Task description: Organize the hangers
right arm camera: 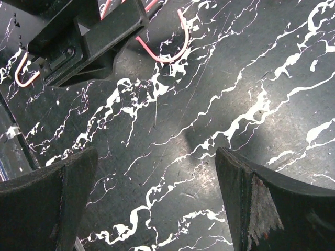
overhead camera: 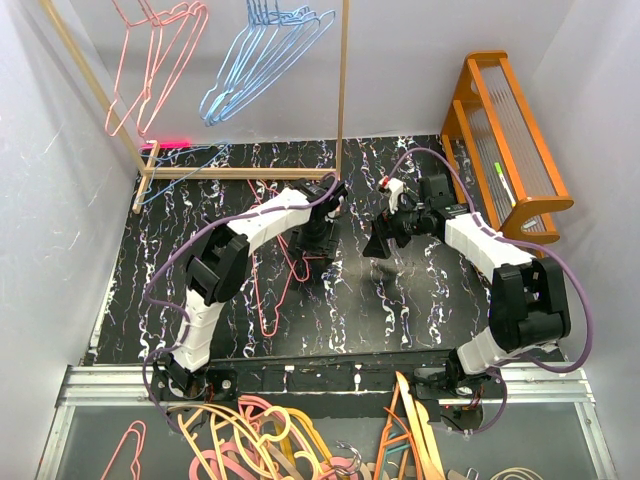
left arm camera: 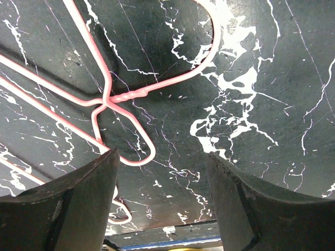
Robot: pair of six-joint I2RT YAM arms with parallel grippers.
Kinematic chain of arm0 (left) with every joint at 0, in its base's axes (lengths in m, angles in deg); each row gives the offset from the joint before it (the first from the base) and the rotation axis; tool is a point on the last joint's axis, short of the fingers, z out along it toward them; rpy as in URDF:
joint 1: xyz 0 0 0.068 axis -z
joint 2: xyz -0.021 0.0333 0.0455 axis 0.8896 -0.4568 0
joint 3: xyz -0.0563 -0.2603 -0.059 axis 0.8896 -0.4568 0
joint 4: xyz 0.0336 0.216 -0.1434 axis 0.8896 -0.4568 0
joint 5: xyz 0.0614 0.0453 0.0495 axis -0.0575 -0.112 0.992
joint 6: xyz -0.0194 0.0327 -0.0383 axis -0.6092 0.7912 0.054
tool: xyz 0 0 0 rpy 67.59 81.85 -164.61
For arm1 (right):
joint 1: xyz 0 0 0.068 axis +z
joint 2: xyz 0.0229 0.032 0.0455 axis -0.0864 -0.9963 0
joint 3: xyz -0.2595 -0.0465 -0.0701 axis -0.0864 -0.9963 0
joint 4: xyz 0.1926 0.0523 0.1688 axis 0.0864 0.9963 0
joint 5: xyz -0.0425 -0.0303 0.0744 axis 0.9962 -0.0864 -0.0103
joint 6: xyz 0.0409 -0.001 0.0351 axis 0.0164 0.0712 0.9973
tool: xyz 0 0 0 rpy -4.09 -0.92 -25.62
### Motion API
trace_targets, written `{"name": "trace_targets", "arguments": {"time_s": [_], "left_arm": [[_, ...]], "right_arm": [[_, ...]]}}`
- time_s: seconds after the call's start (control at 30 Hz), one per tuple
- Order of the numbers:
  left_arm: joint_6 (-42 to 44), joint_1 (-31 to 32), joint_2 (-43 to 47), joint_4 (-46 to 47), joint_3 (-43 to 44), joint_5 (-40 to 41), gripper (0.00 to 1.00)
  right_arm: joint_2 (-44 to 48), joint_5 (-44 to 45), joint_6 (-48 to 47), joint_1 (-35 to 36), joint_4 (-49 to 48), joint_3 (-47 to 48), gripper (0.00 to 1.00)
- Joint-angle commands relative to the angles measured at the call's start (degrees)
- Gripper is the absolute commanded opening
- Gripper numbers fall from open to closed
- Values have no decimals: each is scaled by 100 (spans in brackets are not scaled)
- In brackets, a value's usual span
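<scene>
On the wooden rack (overhead camera: pixel 343 90) hang pink hangers (overhead camera: pixel 150 65) and blue hangers (overhead camera: pixel 260 60), and in front of the rack loose pink hangers (left arm camera: pixel 108 101) lie flat under the left gripper (left arm camera: pixel 161 156), whose fingers stand apart and empty, like those of the right gripper (right arm camera: pixel 157 154).

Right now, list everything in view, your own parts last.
hanging pink hangers: several, pink-red, far left
hanging blue hangers: several, light blue, far centre
table hangers: at least two, pink-red, flat under the left arm
wooden rack: one, tan, far side
orange shelf: one, orange, far right
thick hangers: heap, orange, pink and cream, near edge
table: one, black marbled, centre
left arm: one, white and black, jaws open
right arm: one, white and black, jaws open
</scene>
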Motion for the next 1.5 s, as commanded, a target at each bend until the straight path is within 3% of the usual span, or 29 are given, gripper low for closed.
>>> {"name": "trace_targets", "arguments": {"time_s": [0.0,0.3,0.63,0.73,0.8,0.9,1.1,1.27,1.47], "left_arm": [[-45,0,217,-121,-28,124,66],[-138,48,110,-11,-465,-104,63],[-193,172,-244,81,-287,-328,58],[-147,177,-346,182,-398,-510,44],[-108,177,-402,259,-498,-602,19],[19,169,-467,328,-612,-814,1],[583,76,-198,281,-829,-978,0],[1842,-389,964,135,-899,-2102,0],[2769,-897,2037,-1233,-541,-2295,0]], "right_arm": [[313,-25,133,-33,-440,-120,99],[414,-27,302,-29,-745,-402,99],[537,-5,392,-34,-893,-680,99],[574,-4,398,-35,-912,-730,99],[598,1,409,-32,-937,-769,99],[625,4,405,-35,-946,-821,99],[645,21,481,-30,-1021,-839,99],[684,-46,366,-35,-1014,-645,99],[707,-242,57,-32,-1359,-430,99]]}}
